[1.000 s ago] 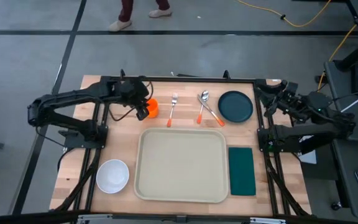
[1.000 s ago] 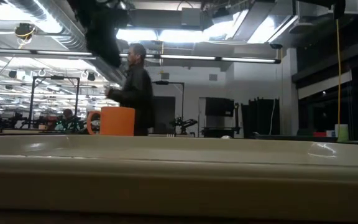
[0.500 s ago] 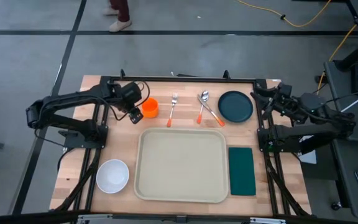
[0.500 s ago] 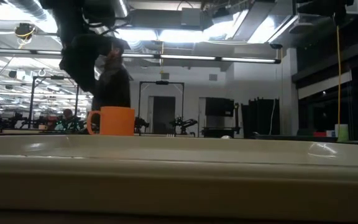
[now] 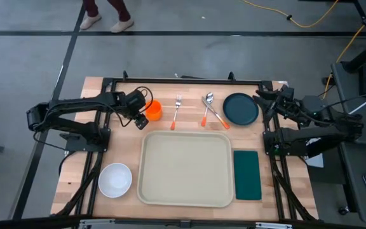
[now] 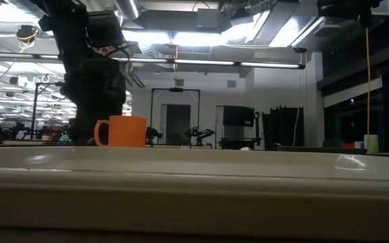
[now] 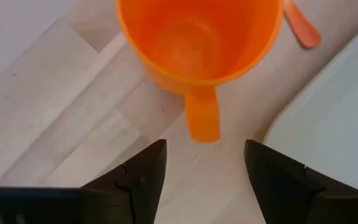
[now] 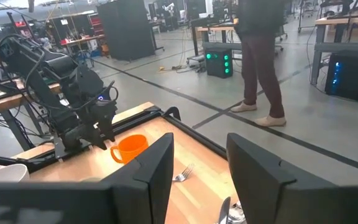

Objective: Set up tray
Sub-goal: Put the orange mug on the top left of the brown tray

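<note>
**Tray setup: left gripper at the mug handle**

High view: The tray (image 5: pixel 186 168) lies flat at the table's centre, bare inside. Behind the tray stand an orange mug (image 5: pixel 154 110), a fork (image 5: pixel 176 111), a spoon (image 5: pixel 210 108) and a dark plate (image 5: pixel 241 109). A green napkin (image 5: pixel 247 174) lies just right of the tray; a white bowl (image 5: pixel 115 179) sits to the tray's left. The left gripper (image 5: pixel 141 119) hovers just beside the mug. The right gripper (image 5: pixel 264 100) waits beside the plate.

Low view: The tray's rim fills the foreground; the mug stands upright beyond it.

Left wrist view: The fingers (image 7: pixel 143 174) are spread, apart from the mug handle.

Right wrist view: The fingers (image 8: pixel 155 168) are spread, holding nothing. A person (image 8: pixel 260 56) stands beyond the table.
</note>
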{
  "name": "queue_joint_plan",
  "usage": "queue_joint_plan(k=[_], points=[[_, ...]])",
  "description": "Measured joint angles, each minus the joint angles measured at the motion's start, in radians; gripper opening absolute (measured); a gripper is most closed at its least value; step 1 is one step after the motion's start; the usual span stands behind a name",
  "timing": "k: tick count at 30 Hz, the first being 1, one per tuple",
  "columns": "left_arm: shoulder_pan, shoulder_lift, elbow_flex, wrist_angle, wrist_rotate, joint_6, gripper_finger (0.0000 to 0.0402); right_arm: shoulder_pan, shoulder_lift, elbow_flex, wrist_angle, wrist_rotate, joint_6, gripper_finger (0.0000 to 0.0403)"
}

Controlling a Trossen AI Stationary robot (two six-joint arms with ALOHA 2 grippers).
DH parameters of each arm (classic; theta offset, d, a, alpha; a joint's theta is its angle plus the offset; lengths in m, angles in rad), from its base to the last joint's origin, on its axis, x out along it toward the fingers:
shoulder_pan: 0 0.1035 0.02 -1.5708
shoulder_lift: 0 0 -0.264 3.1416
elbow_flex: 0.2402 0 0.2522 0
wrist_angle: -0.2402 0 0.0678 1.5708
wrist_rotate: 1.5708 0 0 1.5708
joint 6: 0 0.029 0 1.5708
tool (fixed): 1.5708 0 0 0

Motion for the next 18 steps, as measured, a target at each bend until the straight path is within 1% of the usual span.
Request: queue_joint_plan(k=[6,12,15,18], points=[[0.008,0.011,-0.049,0.128,0.024,-0.014,0.021,0.0,0.013,0.0,0.001,0.0,-0.002,0.0154],[0.024,0.053,-0.061,0.151,0.025,-0.026,0.0205,0.0,0.019,0.0,0.001,0.0,0.018,0.0154],[0.031,0.076,-0.061,0.16,0.025,-0.021,0.0193,0.0,0.019,0.0,0.001,0.0,0.019,0.0154],[0.038,0.099,-0.061,0.174,0.025,-0.025,0.0169,0.0,0.018,0.0,0.001,0.0,0.019,0.0154]])
